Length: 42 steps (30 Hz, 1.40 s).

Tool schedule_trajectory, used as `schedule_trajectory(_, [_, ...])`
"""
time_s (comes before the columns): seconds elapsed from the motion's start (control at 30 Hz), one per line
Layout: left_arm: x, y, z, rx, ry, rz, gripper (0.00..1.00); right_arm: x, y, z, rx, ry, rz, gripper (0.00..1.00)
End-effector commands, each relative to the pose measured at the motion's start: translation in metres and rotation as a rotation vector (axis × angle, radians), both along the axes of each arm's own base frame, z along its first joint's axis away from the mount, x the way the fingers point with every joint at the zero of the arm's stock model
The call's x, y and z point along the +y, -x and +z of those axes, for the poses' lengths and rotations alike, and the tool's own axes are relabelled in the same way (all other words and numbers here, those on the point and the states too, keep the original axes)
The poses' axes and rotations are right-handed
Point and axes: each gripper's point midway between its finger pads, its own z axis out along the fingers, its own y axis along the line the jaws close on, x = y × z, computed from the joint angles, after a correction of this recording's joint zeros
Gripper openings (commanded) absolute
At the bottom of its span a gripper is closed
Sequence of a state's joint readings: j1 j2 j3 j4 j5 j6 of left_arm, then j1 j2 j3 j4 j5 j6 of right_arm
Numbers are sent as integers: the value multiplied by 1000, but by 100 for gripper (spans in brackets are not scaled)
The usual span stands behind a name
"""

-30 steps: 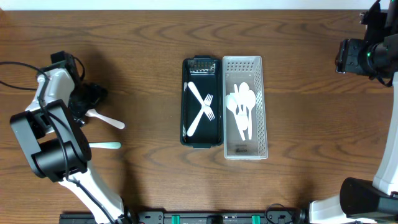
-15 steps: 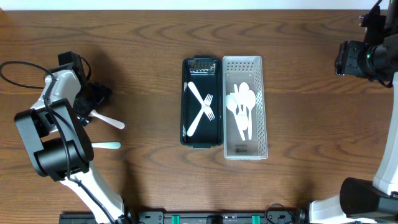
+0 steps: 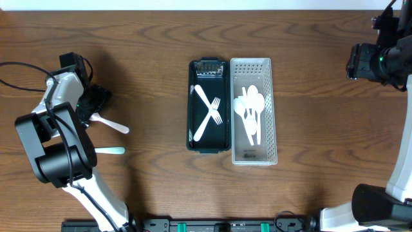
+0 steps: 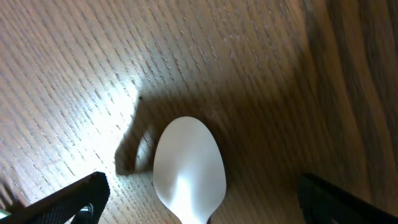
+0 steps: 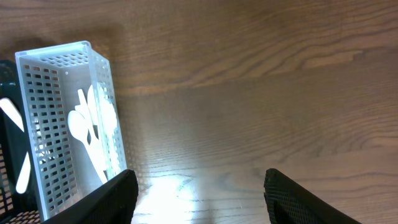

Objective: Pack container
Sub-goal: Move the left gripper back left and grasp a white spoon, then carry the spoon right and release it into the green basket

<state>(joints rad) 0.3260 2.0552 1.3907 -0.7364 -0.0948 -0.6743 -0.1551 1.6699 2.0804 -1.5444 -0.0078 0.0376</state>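
A white plastic spoon (image 3: pixel 111 123) lies on the table at the far left, its bowl under my left gripper (image 3: pixel 92 103). In the left wrist view the spoon bowl (image 4: pixel 189 168) sits between my open fingers (image 4: pixel 71 200), not gripped. A second pale spoon (image 3: pixel 108 151) lies a little below it. The black tray (image 3: pixel 192 103) holds two crossed white forks (image 3: pixel 208 111). The white perforated basket (image 3: pixel 269 103) beside it holds several white spoons (image 3: pixel 251 113). My right gripper (image 3: pixel 370 59) is open and empty at the far right, above bare table (image 5: pixel 205 186).
The basket also shows at the left of the right wrist view (image 5: pixel 43 124). Cables (image 3: pixel 19 67) trail from the left arm at the table's left edge. The arm bases stand along the front edge.
My left gripper has barely moved over the spoon's bowl end. The right arm has not moved.
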Motion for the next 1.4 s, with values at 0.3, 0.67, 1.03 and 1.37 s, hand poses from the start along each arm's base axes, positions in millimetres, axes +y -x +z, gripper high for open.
schedule_trajectory(0.3, [5, 22, -21, 81, -29, 71, 89, -4, 1, -1, 4, -1, -19, 68])
schedule_trajectory(0.67, [3, 25, -23, 92, -25, 70, 52, -4, 1, -1, 4, -1, -19, 68])
schedule_trajectory(1.03, [2, 24, -22, 91, -14, 34, 31, -5, 1, -1, 5, 7, -22, 68])
schedule_trajectory(1.37, [-13, -4, 74, -79, -60, -145, 23, -5, 0, -1, 2, 6, -22, 68])
